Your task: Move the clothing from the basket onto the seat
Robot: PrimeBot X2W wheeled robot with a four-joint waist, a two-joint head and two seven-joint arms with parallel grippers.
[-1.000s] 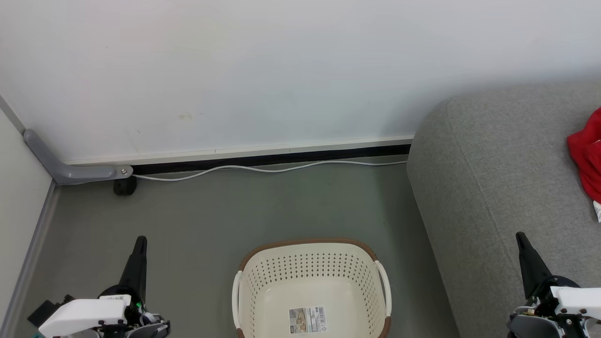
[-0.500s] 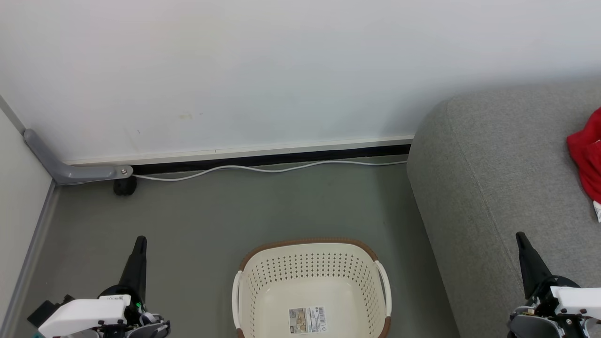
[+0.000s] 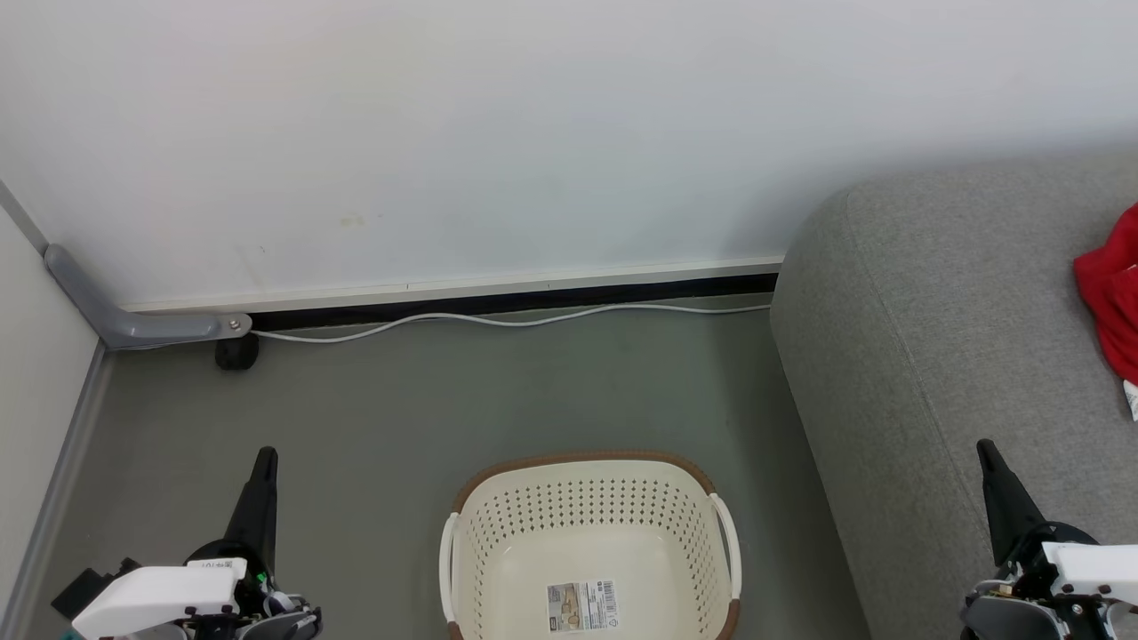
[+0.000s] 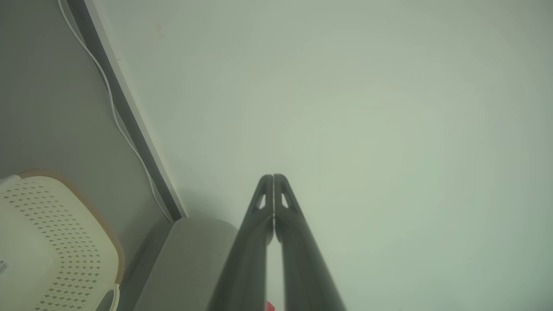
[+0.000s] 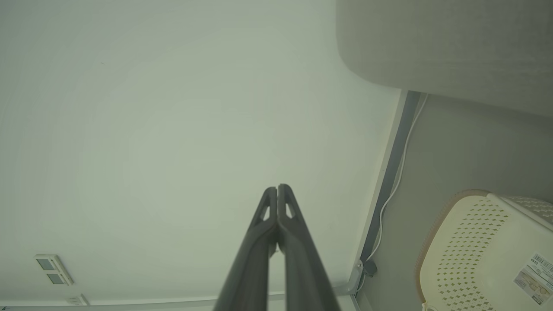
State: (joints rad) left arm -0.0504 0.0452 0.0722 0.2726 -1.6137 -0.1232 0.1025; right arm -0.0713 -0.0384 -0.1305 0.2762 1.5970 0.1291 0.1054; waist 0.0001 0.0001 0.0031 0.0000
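Left claw (image 4: 273, 177) and right claw (image 5: 277, 186), both closed, either side of the basket (image 3: 578, 458); clothing (image 3: 1111, 293) on the seat (image 3: 933, 338).

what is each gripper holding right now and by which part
Nothing is held. The left gripper and the right gripper are both shut tip to tip with nothing caught in them. The red clothing lies on the seat.

The basket (image 3: 589, 542) stands left of the seat (image 3: 942, 356), clothing (image 3: 1111, 293) on it.
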